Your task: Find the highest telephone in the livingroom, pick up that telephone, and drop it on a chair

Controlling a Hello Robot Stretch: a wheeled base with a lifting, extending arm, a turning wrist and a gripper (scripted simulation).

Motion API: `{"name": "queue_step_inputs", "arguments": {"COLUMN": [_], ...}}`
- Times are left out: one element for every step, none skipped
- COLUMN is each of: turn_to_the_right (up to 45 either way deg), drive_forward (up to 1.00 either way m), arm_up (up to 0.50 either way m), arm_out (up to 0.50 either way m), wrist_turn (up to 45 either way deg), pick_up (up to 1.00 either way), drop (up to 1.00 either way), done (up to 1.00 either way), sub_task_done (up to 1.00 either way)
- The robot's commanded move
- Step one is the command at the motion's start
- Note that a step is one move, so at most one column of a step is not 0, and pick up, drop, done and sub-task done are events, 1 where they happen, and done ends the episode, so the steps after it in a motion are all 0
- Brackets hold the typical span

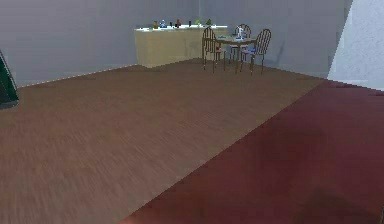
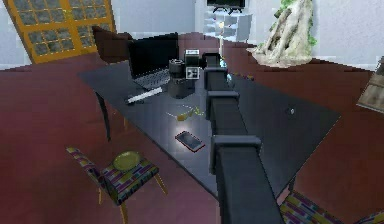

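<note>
1. A dark table (image 2: 290,120) stood on a dark red floor (image 2: 50,110). In the arm side view a yellow-framed window (image 2: 65,25) was at 11 o'clock and a monitor (image 2: 152,52) stood at the table's far end.
2. The arm (image 2: 240,165) ran across the table toward 12 o'clock. The hand (image 2: 203,80) sat at its far end among dark boxes. I could not tell whether its fingers were apart or together, nor whether it held anything.
3. A flat dark slab (image 2: 189,140), which I took for the telephone, lay on the table just beside the arm, at about 7 o'clock from the hand. Its long axis ran from 10 to 4 o'clock.
4. By my judgement the slab lay back along the arm, nearer the robot than the hand, so the reach would need to draw in and shift toward 9 o'clock. Whether it was the highest telephone could not be judged.
5. A chair (image 2: 140,182) with a plaid seat stood beside the table, at 8 o'clock from the slab.
</note>
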Motion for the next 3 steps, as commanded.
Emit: {"name": "queue_step_inputs", "arguments": {"turn_to_the_right": [0.0,0.0,0.0], "drive_forward": [0.0,0.0,0.0], "arm_up": [0.0,0.0,-0.3], "arm_out": [0.0,0.0,0.0], "wrist_turn": [45.0,12.0,0.0], "pick_up": [0.0,0.0,0.0], "drop": [0.0,0.0,0.0], "done": [0.0,0.0,0.0], "sub_task_done": [0.0,0.0,0.0]}}
